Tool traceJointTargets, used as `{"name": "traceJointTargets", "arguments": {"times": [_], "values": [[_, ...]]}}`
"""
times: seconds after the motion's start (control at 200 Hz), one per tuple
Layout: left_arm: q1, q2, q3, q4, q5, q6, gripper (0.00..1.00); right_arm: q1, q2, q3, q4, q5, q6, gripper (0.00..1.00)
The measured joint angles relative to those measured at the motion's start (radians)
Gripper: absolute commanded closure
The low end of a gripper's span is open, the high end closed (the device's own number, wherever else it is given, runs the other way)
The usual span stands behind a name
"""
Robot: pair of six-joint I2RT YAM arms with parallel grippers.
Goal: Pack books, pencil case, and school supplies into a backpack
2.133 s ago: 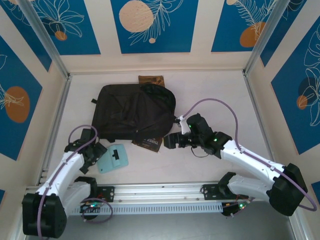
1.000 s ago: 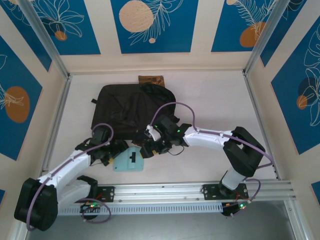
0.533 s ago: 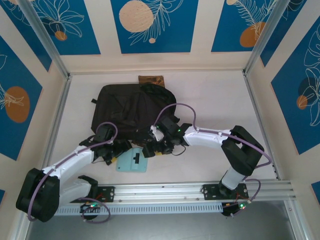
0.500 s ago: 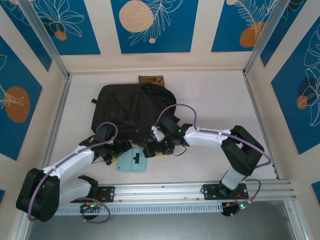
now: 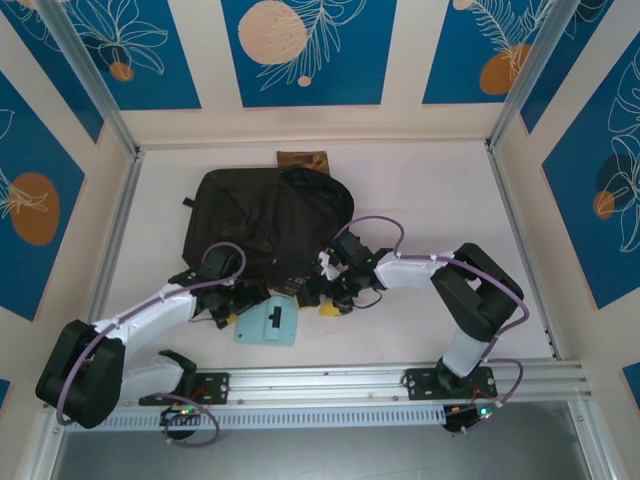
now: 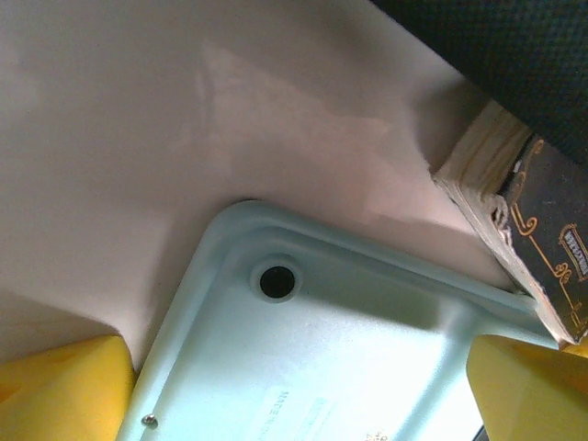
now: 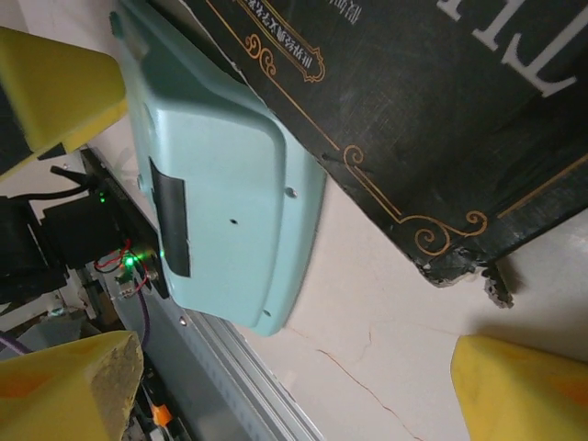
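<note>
The left gripper (image 6: 294, 390) stood wide open, its yellow pads (image 6: 55, 386) flanking one end of the light-teal piece (image 6: 322, 358), which lay flat on the table (image 6: 138, 138); whether the pads pressed it could not be told. Ahead and to its right the black book (image 6: 551, 262) with gold scrollwork poked out from under the backpack (image 6: 514, 46). The right gripper (image 7: 294, 386) was spread wide too, holding nothing, with the light-teal piece and the book's frayed corner just ahead of its fingertips.
</note>
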Motion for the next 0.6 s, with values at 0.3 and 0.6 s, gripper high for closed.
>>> {"name": "traceJointTargets", "arguments": {"times": [0.3,0.6], "values": [[-0.101,0.045,0.005,0.119,0.242,0.003,0.1,-0.035,-0.027,-0.048,0.043,-0.031,0.014,0.13],[-0.122,0.1,0.014,0.15,0.315,0.0,0.1,-0.069,-0.084,-0.108,0.044,-0.022,0.012,0.13]]}}
